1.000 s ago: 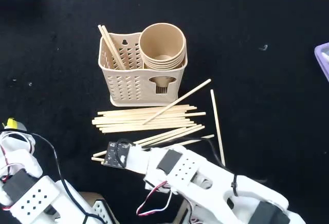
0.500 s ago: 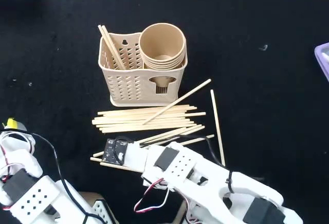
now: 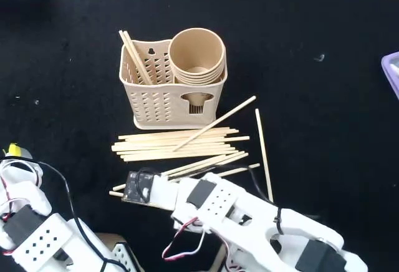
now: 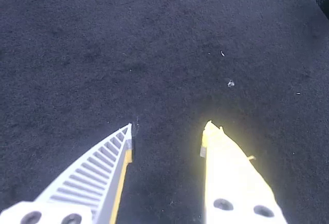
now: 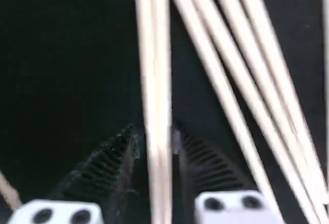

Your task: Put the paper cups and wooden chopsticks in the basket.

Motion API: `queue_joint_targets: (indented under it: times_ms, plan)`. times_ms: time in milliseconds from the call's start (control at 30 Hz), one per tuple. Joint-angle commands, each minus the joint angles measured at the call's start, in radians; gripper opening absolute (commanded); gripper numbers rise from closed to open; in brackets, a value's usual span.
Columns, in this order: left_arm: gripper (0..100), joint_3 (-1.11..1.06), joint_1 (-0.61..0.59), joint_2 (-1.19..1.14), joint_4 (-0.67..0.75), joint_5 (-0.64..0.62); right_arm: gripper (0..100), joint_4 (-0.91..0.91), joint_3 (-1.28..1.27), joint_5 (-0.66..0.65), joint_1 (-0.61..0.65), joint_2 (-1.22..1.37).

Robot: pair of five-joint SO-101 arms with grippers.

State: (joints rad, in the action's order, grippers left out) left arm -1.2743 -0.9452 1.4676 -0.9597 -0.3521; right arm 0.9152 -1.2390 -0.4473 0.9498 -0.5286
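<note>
Wooden chopsticks between the right hand's open fingers, near the basket

Right arm hides ends of some chopsticks — purple object cropped.

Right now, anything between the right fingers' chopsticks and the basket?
Only the loose pile, lying flat between the right gripper, part open around chopsticks, and the basket. Nothing visible stands above the pile, so a lift should clear it.
</note>
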Motion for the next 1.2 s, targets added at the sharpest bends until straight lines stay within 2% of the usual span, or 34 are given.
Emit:
queue_joint_targets:
  times_ms: [0,267,333,433,600,667,733,933,1167]
  plan:
    - [22,0.036,-0.004,0.002,0.005,-0.009,13.4,0.012,0.010,0.002,0.008,0.022]
    - [22,0.036,-0.004,0.002,0.005,-0.009,13.9,0.014,0.012,0.003,0.003,0.024]
    - [22,0.036,-0.004,0.002,0.005,-0.009,13.9,0.012,0.024,0.051,0.003,0.048]
    - [22,0.036,-0.004,0.002,0.005,-0.009,13.9,0.018,0.067,0.084,0.003,0.140]
    - [22,0.036,-0.008,0.002,0.005,-0.009,13.3,0.058,0.170,0.054,0.008,0.325]
    - [22,0.036,-0.008,0.002,0.005,-0.009,9.0,0.064,0.179,0.054,0.008,0.335]
    - [22,0.036,-0.008,0.002,0.005,-0.009,0.3,0.063,0.176,0.055,0.008,0.317]
    - [22,0.036,-0.008,0.002,0.005,-0.009,1.0,0.037,0.097,0.055,0.002,0.162]
    - [22,0.036,-0.004,0.002,0.005,-0.009,1.0,0.201,0.091,0.044,-0.043,-0.219]
